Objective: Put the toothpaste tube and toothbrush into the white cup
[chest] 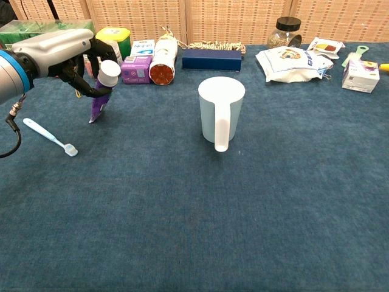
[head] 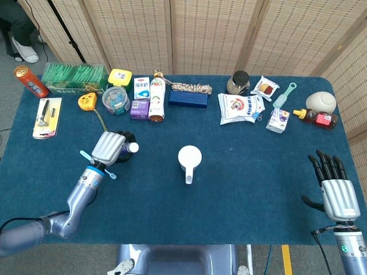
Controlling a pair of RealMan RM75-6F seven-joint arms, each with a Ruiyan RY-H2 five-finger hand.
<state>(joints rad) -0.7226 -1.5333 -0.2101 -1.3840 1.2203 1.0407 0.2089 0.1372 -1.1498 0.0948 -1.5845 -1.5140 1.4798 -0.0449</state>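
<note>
Gripping one toothpaste tube (chest: 100, 91), left hand (chest: 64, 52); right hand (head: 335, 192) spread; one toothbrush (chest: 48, 136), one white cup (chest: 220, 111).

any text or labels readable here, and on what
No text can be read for certain.
Green box: print along its front, too blurred.
White and blue carton: characters, too small.
White snack bag: blue print, blurred.
Red can: characters, unreadable.
Toothpaste tube in the left hand: no legible print.
</note>
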